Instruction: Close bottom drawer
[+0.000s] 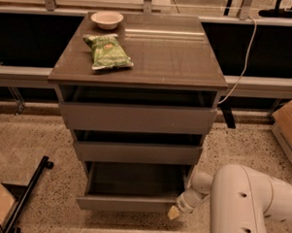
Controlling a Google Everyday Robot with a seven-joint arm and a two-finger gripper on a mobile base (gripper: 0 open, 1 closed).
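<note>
The bottom drawer (127,203) of the grey-brown cabinet is pulled out, showing its bare floor and thin side walls. Its slim front panel faces me at the lower middle. My gripper (175,213) is at the right end of that front panel, low near the floor, on the end of my white arm (244,205) that comes in from the lower right. It looks pressed against the panel's right corner.
The middle drawer (137,152) and top drawer (136,118) stand slightly out. A green chip bag (107,51) and a white bowl (107,19) lie on the cabinet top. A cardboard box (288,127) stands at the right, a black stand leg (28,193) at the lower left.
</note>
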